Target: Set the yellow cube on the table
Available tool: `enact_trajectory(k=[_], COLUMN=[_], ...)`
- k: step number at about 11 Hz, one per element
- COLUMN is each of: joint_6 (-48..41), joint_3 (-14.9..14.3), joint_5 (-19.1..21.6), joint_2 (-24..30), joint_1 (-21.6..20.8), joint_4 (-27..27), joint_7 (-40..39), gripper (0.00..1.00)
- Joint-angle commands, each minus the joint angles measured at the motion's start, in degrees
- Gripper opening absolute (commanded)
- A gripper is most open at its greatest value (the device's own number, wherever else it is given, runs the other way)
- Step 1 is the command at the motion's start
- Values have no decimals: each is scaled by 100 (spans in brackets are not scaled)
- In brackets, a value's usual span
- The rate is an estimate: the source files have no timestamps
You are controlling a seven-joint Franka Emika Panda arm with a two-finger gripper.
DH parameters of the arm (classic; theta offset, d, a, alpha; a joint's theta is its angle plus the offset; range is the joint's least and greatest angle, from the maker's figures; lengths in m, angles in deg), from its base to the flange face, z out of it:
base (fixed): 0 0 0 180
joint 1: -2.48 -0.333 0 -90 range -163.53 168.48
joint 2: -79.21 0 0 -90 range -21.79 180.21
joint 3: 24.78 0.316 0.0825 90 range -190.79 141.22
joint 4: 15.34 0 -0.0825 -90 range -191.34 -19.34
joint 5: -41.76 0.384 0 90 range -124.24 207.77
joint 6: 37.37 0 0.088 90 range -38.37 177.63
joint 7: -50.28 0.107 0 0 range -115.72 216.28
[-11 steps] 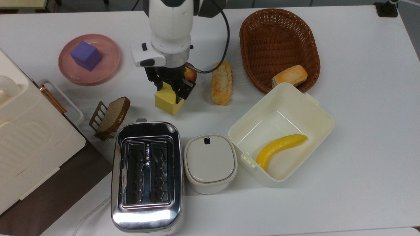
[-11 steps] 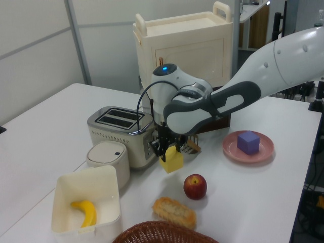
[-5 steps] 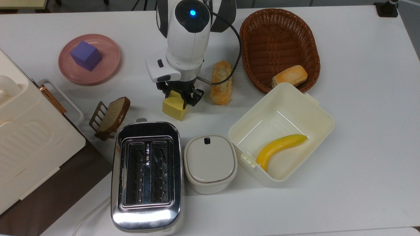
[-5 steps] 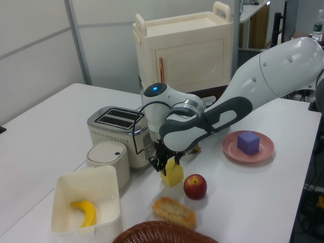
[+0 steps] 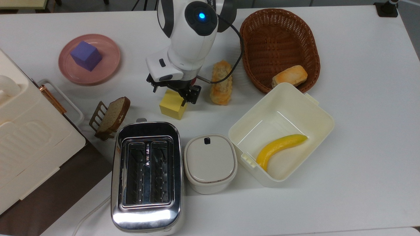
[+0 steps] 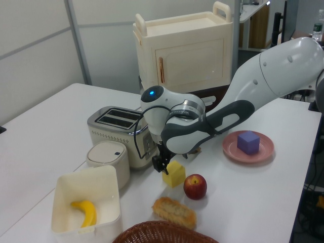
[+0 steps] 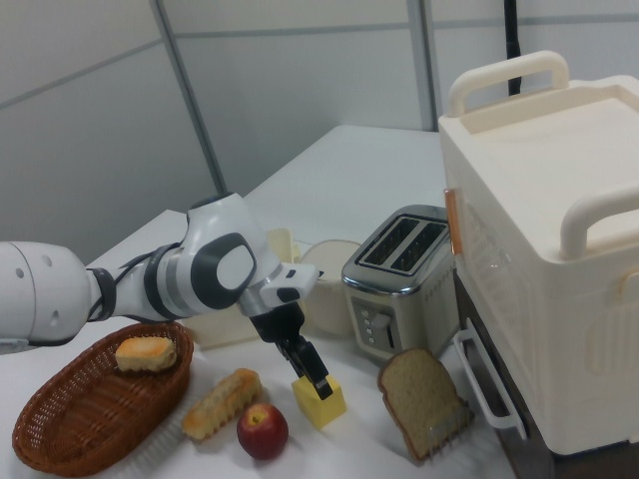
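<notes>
Yellow cube [image 5: 172, 105] resting flat on the table [image 5: 361, 98] just beyond the toaster [image 5: 146, 173] (apple [image 6: 195, 186] beside it), gripper [image 5: 173, 91] released with jaws spread astride its top; placement apparently done, only withdrawal left.

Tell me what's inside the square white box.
The box holds a banana lying on its floor. Its near wall hides part of the floor in the left view.
</notes>
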Motion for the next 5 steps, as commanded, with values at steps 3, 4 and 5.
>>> enact_trajectory(k=[3,4,5], joint_6=[-1477,-1575,-1620], joint_3=[72,80,80], joint_5=[16,410,944], joint_2=[1172,1462,1708], joint_1=[62,132,185], joint_4=[38,47,29], joint_7=[-1284,-1609,-2125], gripper=[100,100,100])
